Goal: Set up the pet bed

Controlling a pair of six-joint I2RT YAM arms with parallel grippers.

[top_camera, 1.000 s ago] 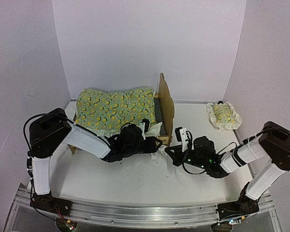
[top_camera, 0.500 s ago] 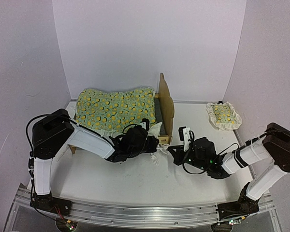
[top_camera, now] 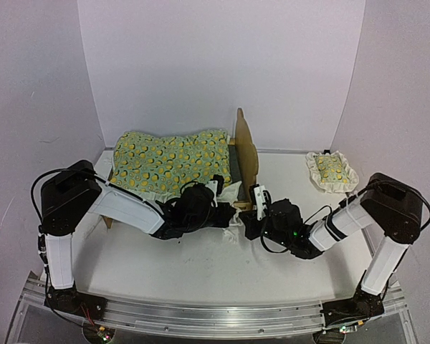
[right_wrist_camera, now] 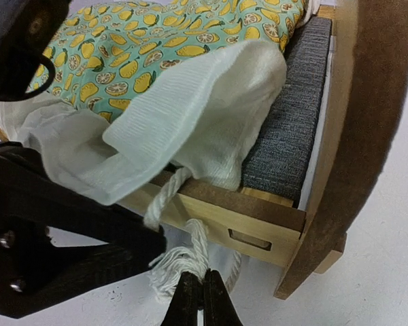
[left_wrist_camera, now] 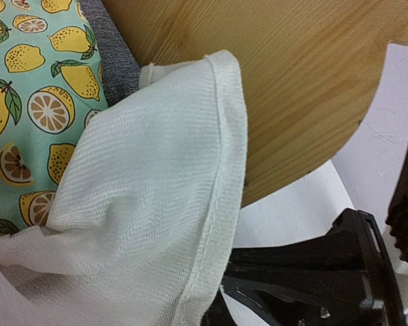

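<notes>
The pet bed (top_camera: 245,154) stands at the back left, with its headboard (left_wrist_camera: 279,75) on the right and its grey mattress (right_wrist_camera: 292,122) showing beside it. The lemon-print blanket (top_camera: 168,161) covers most of the mattress. Its white underside (left_wrist_camera: 156,217) is folded up at the near corner by the headboard. My left gripper (top_camera: 223,208) is at that corner, shut on a white cord, and the white cloth hides its fingers in the left wrist view. My right gripper (right_wrist_camera: 202,292) is shut on a white twisted cord with a tassel (right_wrist_camera: 183,261) that hangs below the bed's near rail (right_wrist_camera: 258,227).
The small ruffled pillow (top_camera: 330,170) lies on the table at the back right. The two grippers are almost touching in front of the bed. White walls close in the table at the back and on both sides.
My right gripper has moved left, up to the bed's near rail, and now pinches the cord. My left gripper has stayed in place and closed.
</notes>
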